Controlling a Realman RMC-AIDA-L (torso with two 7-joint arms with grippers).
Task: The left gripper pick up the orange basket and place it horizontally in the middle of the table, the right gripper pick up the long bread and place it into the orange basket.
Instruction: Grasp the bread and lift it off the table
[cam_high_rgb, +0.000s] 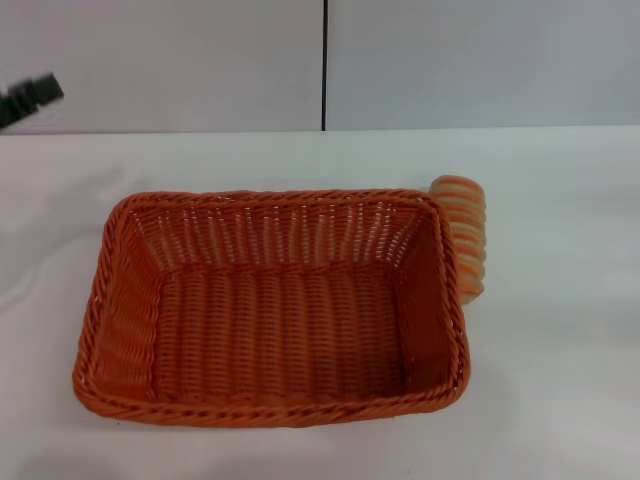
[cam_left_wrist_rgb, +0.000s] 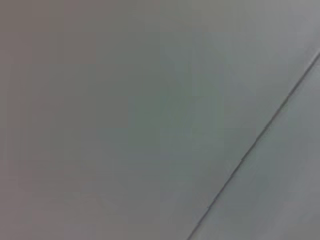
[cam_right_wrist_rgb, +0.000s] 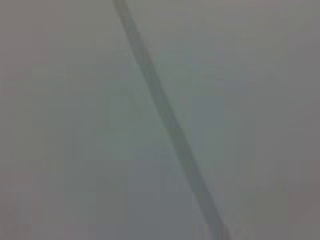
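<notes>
Head view, basket: the orange basket (cam_high_rgb: 270, 310) sits flat on the white tabletop (cam_high_rgb: 560, 300), long side across my front, roughly central, and nothing is in it
Head view, bread: the long bread (cam_high_rgb: 464, 235) lies outside the basket, touching or just beside its far right corner, partly hidden behind the rim
Head view, left tool: only a dark blurred tip of my left tool (cam_high_rgb: 30, 100) shows at the upper left edge, well apart from the basket; I cannot tell how far it is open, and I see nothing in it
Head view, right tool: not in this view at all
Left wrist view: plain grey wall with one thin seam; no fingers, no basket, so it tells me nothing about my grip
Right wrist view: grey wall again with a blurred dark seam; no fingers, no bread, so the state of my right tool cannot be told either
Step, as I judge it: the basket looks placed; the bread is yet to be picked
Risk, crowding: the bread hugs the rim, so a finger coming down on the basket side may catch the weave and drag or tip the basket
Risk, grip: the loaf is ridged and rounded; a pinch near one end could let it swivel or slip out
Risk, drop: releasing too near the right wall could leave the bread perched on the rim
</notes>
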